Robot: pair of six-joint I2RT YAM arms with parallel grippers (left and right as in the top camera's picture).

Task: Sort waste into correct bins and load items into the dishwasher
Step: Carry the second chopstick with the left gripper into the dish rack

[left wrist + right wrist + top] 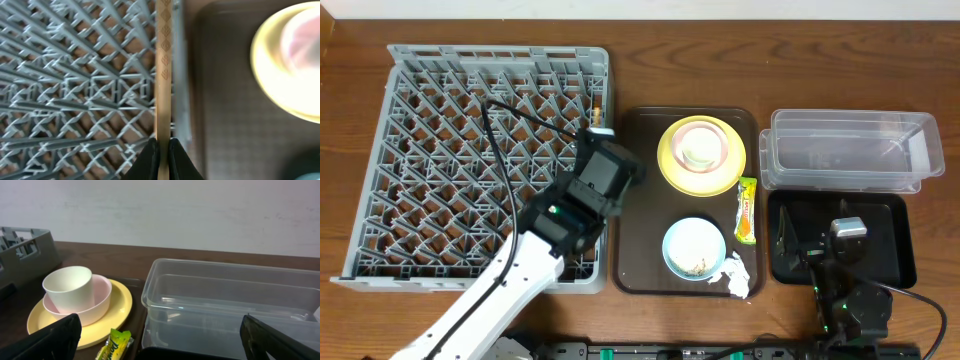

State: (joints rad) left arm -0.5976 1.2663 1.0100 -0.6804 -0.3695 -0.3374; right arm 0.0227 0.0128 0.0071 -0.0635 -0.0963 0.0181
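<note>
Left gripper [162, 156] pinches a wooden chopstick [163, 75] tight, over the right edge of the grey dish rack [75, 100].
Chopstick sticks straight out from the fingertips and runs along the rack wall, just beside the brown tray [640, 200]. On that tray, far end: yellow plate [667, 160] carrying the pink bowl [718, 140], with the white cup [700, 150] sitting inside the bowl. Near end: light blue bowl [669, 250] with rice scraps [698, 266] in it, and a crumpled napkin [737, 275] just beside it at the tray corner. Yellow-green wrapper [746, 210] lies along the tray's right edge. Right gripper [160, 335] is spread wide with nothing between its fingers, above the black tray [895, 250]. Clear tub [850, 118] sits just beyond the black tray.
</note>
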